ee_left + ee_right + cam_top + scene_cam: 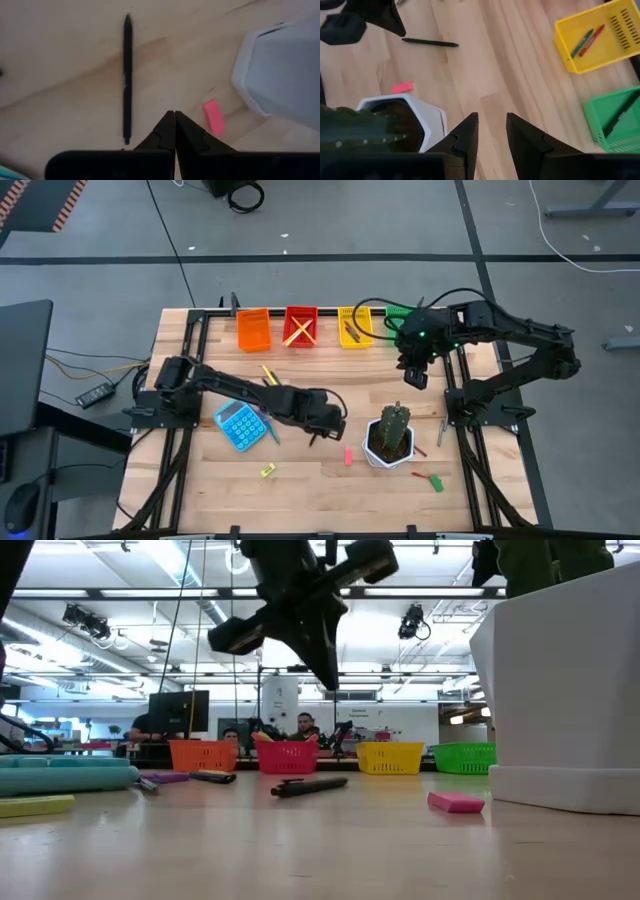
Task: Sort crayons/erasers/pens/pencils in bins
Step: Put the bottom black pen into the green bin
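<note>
My left gripper hangs shut and empty above the table's middle, its tips between a black pen and a pink eraser that lie flat on the wood. In the low view it hovers well above the pen. My right gripper is open and empty in the air near the yellow bin, which holds a green and a red crayon, and the green bin, which holds a dark pen. The orange bin and red bin stand at the far edge.
A white cactus pot stands right of the pink eraser. A blue calculator and purple-handled scissors lie to the left, a yellow pencil behind them. A yellow-green eraser and small pieces lie near the front.
</note>
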Controlling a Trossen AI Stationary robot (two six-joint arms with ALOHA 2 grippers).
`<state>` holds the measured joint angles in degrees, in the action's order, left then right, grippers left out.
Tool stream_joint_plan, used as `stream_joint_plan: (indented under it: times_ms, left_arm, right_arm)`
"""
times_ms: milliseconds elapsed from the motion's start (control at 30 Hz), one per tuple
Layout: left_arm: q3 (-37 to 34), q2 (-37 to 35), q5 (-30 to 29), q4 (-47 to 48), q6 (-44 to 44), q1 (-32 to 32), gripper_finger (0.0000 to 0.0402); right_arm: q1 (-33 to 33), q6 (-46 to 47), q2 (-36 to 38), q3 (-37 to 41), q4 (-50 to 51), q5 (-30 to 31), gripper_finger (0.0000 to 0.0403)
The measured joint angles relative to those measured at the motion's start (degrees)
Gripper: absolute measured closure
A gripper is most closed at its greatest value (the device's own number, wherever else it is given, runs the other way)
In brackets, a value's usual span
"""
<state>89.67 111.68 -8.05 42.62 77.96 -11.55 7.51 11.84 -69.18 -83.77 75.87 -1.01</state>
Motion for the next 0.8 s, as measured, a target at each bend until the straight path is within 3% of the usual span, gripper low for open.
stream_joint_plan:
  times_ms: [133,467,800]
  left_arm:
    - [0.0,0.0,1.4,0.4,-2.6,1.3,0.0388]
    - [-0.2,2.8,2.7,8.9,-3.7,-0.5,0.0307]
    - [-0.2,8.5,3.9,7.6,-1.0,-3.2,0.0268]
  right_arm:
    - [0.5,1.1,0.7,0.0,0.4,0.1,0.0295]
    - [0.6,3.4,1.9,0.0,0.8,-0.5,0.0295]
    - [0.6,3.2,2.3,0.0,0.9,-0.7,0.0295]
